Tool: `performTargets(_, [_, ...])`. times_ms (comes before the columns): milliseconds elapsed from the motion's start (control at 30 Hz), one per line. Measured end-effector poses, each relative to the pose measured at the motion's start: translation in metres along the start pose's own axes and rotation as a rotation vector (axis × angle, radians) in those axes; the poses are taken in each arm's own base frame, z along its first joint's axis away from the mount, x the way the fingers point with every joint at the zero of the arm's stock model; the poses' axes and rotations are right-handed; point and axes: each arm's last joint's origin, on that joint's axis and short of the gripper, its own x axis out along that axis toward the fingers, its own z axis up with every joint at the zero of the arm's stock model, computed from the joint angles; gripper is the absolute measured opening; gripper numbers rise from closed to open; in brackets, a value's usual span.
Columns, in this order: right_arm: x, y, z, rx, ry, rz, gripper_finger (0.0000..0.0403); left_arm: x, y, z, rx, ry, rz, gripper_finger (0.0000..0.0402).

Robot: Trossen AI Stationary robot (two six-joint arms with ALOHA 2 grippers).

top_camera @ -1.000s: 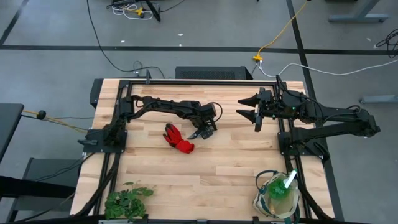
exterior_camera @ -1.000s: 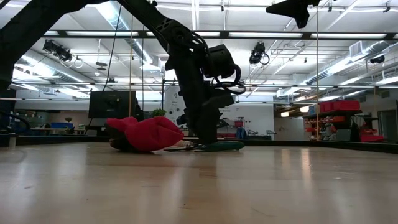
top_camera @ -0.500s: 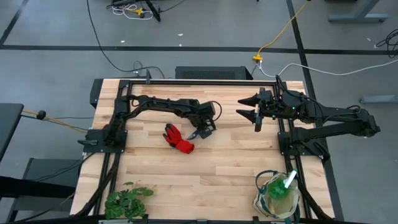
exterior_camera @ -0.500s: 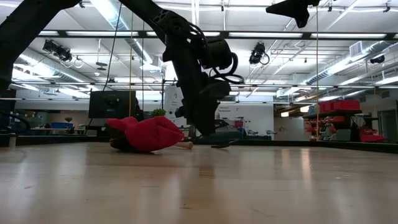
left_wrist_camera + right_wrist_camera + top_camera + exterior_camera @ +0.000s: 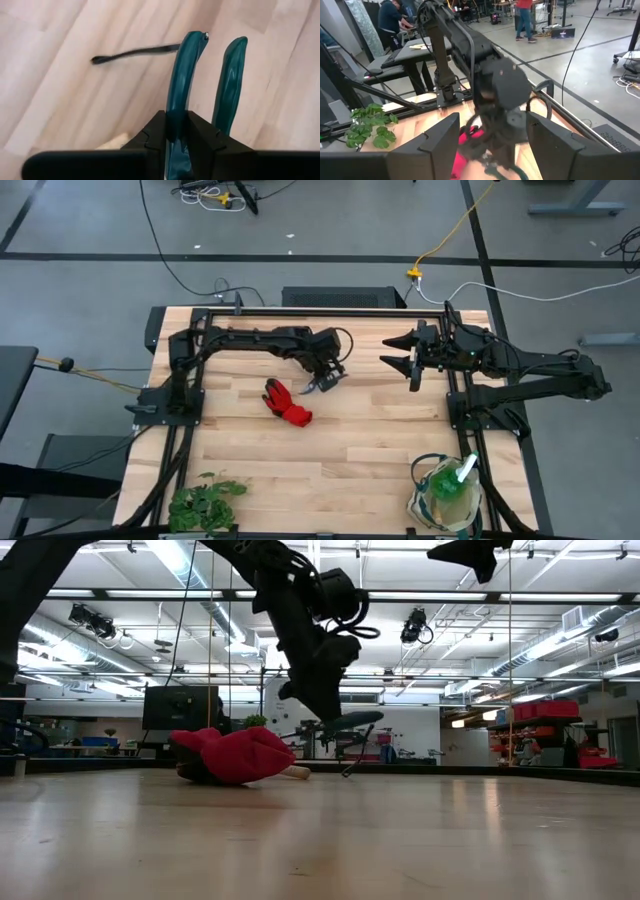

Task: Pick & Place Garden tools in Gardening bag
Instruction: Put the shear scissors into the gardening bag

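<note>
— Wooden planks make up the table (image 5: 350,450), with grey floor and cables around it. What is the left gripper (image 5: 322,385) doing?

— It hangs above the boards near the far middle, its fingers (image 5: 202,135) clamped on one teal handle of the pruning shears (image 5: 200,85). In the low view the shears (image 5: 350,725) are clear of the wood, with a thin dark strap dangling from them.

— What lies closest to it?

— The red glove (image 5: 287,402), crumpled on the table just beside and slightly nearer the front. In the low view a pale wooden end pokes out beside the glove (image 5: 235,755) — what it belongs to cannot be told.

— And the right gripper (image 5: 398,360)?

— It is raised over the far right part of the table, fingers spread wide, with nothing between them.

— Where is the gardening bag (image 5: 418,498)?

— At the front right corner, well apart from both grippers. It stands open, cream with dark green trim, and the green spray bottle (image 5: 452,478) sits inside, its pale top pointing up. Whether more lies beneath it cannot be made out.

— Anything else?

— A leafy green plant bunch (image 5: 205,502) at the front left corner. Through the right wrist view, people stand in the room beyond.
</note>
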Motion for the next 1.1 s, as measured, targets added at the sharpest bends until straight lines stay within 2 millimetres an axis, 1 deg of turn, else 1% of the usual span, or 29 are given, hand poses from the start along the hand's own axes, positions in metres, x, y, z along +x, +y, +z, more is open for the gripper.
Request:
performTargets(167, [0.0,0.0,0.0,-0.012,-0.001,0.0,0.023,-0.016,0.003,0.002,-0.007,-0.024,0.007,0.0058])
performTargets(300, [0.0,0.0,0.0,-0.012,0.0,0.0,0.023,-0.031,-0.001,0.004,-0.001,-0.056,0.0,0.0058])
performTargets(433, [0.0,0.0,0.0,-0.012,0.0,0.0,0.023,-0.044,-0.012,0.003,0.028,-0.095,-0.01,0.0058])
performTargets(667, [0.0,0.0,0.0,-0.013,-0.001,0.0,0.023,-0.074,-0.032,0.001,0.092,-0.182,-0.001,0.0058])
performTargets(733, [0.0,0.0,0.0,-0.013,-0.001,0.001,0.023,-0.082,-0.034,-0.001,0.098,-0.192,-0.004,0.0058])
performTargets(1100, [0.0,0.0,0.001,-0.012,-0.009,0.003,0.023,-0.141,-0.046,-0.006,0.152,-0.354,-0.045,0.0057])
